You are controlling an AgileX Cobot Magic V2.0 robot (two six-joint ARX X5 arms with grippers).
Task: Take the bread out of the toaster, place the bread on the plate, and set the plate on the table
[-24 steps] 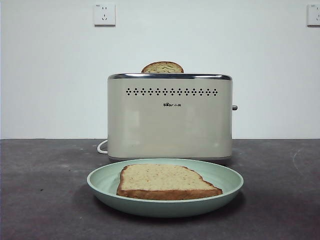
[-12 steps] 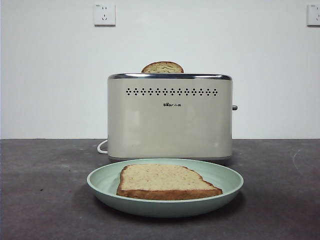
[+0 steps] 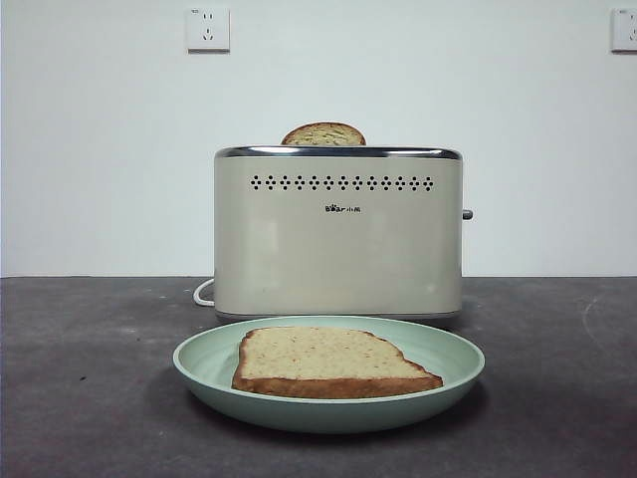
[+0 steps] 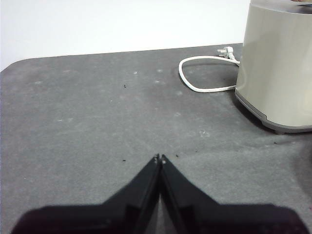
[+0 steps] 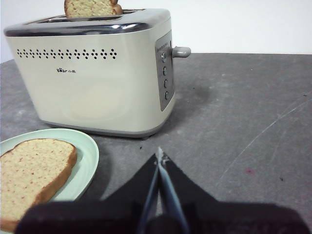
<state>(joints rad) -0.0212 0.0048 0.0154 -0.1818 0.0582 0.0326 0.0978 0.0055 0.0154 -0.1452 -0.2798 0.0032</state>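
The bread (image 3: 328, 358) lies flat on the pale-green plate (image 3: 204, 363), which rests on the dark grey table (image 3: 80, 388) in front of the cream toaster (image 3: 338, 249). A second slice (image 3: 323, 134) sticks up from the toaster's slot. In the right wrist view the bread (image 5: 31, 168), plate (image 5: 88, 151), toaster (image 5: 97, 83) and second slice (image 5: 90, 7) show; my right gripper (image 5: 159, 155) is shut and empty, low over the table beside the plate. My left gripper (image 4: 160, 157) is shut and empty, off the toaster's (image 4: 278, 68) cord end.
The toaster's white cord (image 4: 195, 73) loops on the table behind it, with its plug (image 4: 228, 50) lying loose. The lever (image 5: 180, 51) juts from the toaster's end facing my right gripper. Wall sockets (image 3: 207, 28) are on the white wall behind.
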